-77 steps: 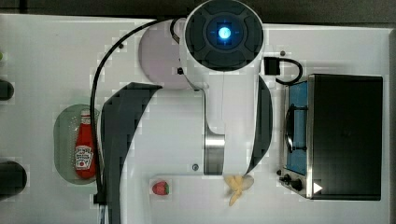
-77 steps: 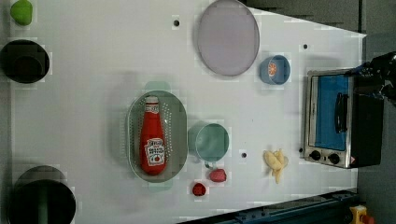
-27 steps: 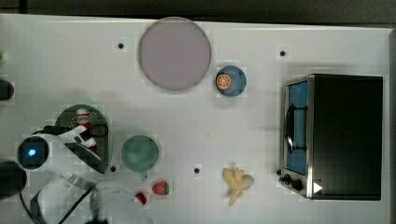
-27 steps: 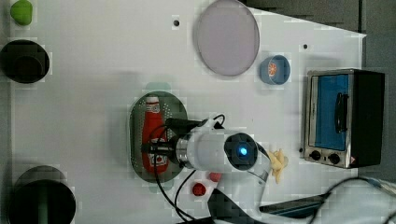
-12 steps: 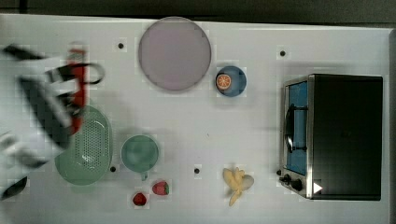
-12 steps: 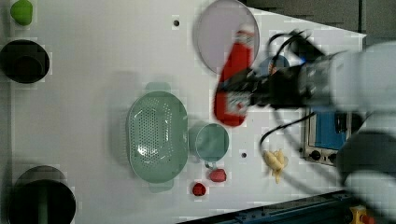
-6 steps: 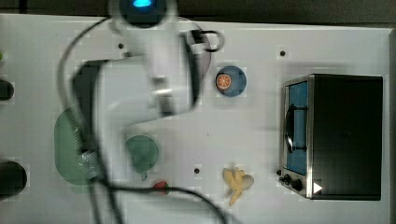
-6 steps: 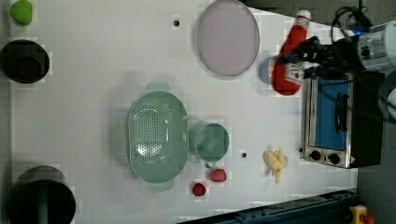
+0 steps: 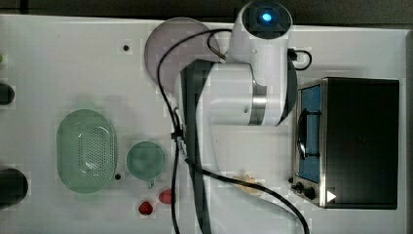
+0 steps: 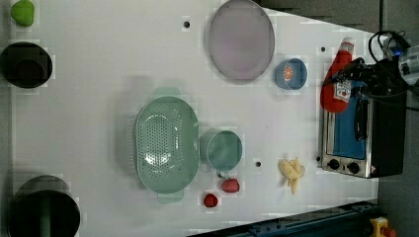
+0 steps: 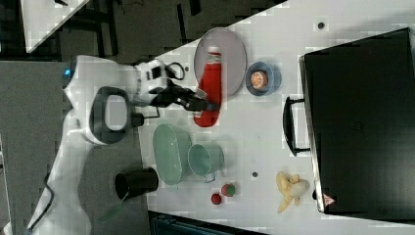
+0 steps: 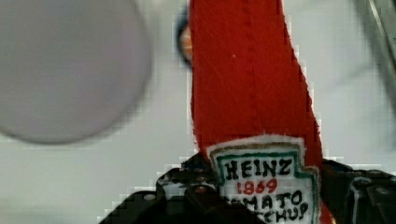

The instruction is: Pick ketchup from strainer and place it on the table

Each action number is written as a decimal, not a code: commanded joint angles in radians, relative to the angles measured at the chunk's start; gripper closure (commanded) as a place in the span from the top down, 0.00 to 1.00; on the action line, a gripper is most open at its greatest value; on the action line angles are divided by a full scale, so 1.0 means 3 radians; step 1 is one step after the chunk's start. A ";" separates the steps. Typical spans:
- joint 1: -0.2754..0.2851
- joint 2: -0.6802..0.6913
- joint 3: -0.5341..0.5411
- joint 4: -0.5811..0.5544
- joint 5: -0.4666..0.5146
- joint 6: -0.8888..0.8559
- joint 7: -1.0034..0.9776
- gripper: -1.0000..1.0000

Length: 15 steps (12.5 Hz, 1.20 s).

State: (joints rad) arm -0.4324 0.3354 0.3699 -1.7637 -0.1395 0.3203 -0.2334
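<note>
Arm is folded over the table, white links covering the middle of the top view, black cable trailing down across the surface. Gripper is clamped on the ketchup at label height, bottle carried off the surface. Ketchup: red fabric-looking body, white cap, white Heinz label. In the left view it hangs by the toaster oven, near the blue bowl. Strainer is pale green, perforated, nothing in it. Green cup sits just beside it, two strawberries near the cup, banana near the oven front, grey plate toward the table's far edge.
</note>
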 commanded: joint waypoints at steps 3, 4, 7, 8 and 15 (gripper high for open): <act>0.0151 -0.0098 0.0071 -0.0472 -0.0165 0.0434 -0.0208 0.60; 0.0151 -0.0095 0.0056 -0.0613 -0.0163 0.0543 -0.0207 0.60; 0.0151 -0.0037 -0.0016 -0.0966 -0.0162 0.0841 -0.0203 0.60; 0.0151 0.0006 -0.0041 -0.1053 -0.0162 0.0989 -0.0203 0.60; 0.0151 0.0362 -0.0185 -0.1348 -0.0174 0.1841 -0.0203 0.84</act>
State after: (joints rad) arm -0.3823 0.4653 0.3323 -2.1777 -0.1996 0.8550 -0.2639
